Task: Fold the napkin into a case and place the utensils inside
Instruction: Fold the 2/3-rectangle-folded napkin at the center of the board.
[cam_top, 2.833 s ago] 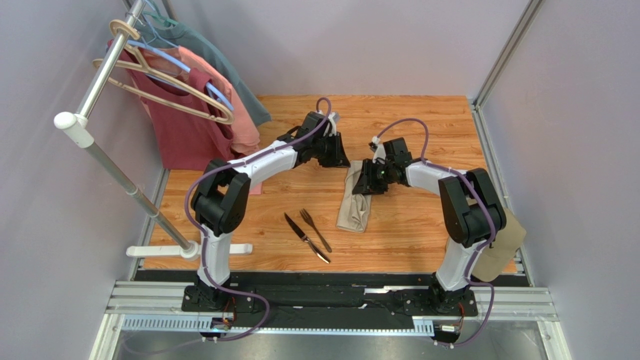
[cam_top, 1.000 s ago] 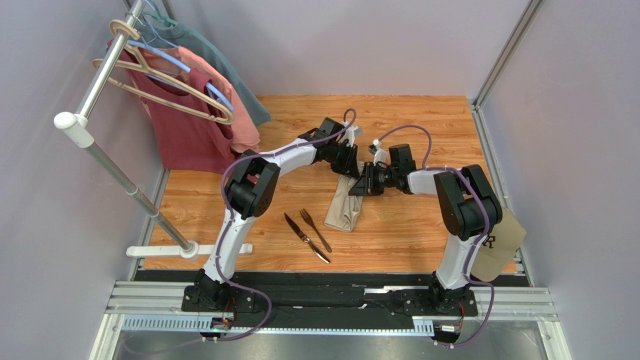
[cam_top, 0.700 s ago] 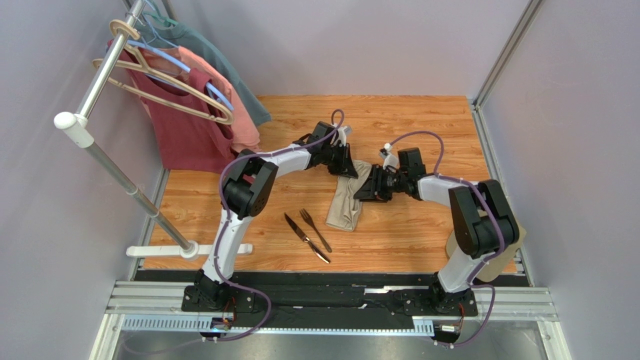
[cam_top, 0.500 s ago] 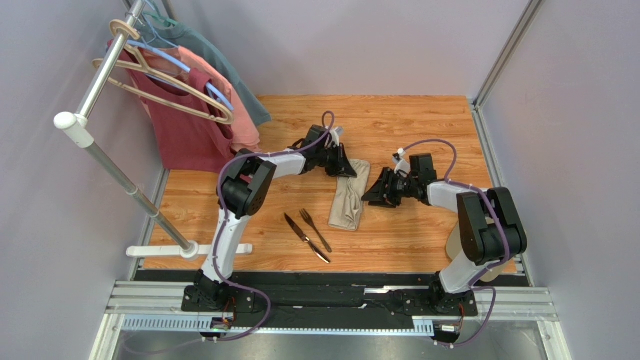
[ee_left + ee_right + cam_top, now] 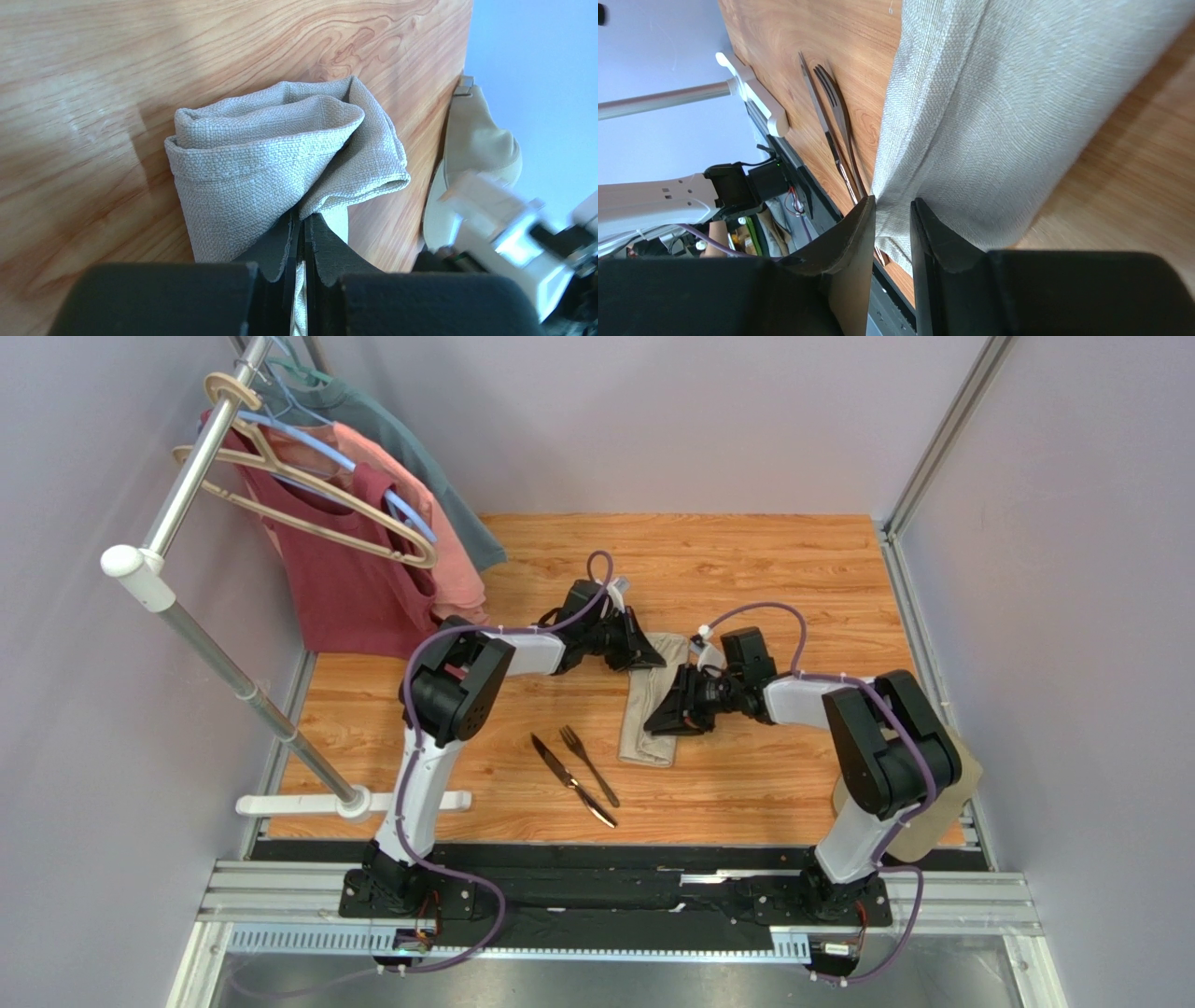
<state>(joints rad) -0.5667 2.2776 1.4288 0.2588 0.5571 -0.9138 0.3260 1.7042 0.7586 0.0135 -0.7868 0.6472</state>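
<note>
Napkin position: the beige-tan cloth napkin (image 5: 647, 717) lies as a narrow folded strip in the middle of the wood-grain desk (image 5: 786, 560), running from far to near between the two arms.
Utensils: the slim dark metal fork (image 5: 591, 765) and slim dark metal knife (image 5: 571, 780) lie side by side just left of the strip, apart from it and not yet inside.
Risk, fold slipping: the arms work on different parts of one soft strip. An uneven pull would probably slide the layers over each other and open the case out.
Risk, lumpy end: the left wrist view shows the far end puffed and rolled, not flat. Let go like that, it may settle as a wad and block the pocket.
Risk, utensils knocked: the near edge sits close to the fork, so dragging the cloth leftward could shove both pieces askew.
Risk, arms meeting: the grippers are near each other over the strip, which leaves little room for a sideways correction.
Left gripper (image 5: 300, 225): fingers pressed together, clamped on a fold at the napkin's far end.
Right gripper (image 5: 893, 208): fingers a narrow gap apart, astride the strip's left-hand edge toward its near end. One finger touches the cloth, but no firm pinch shows.
</note>
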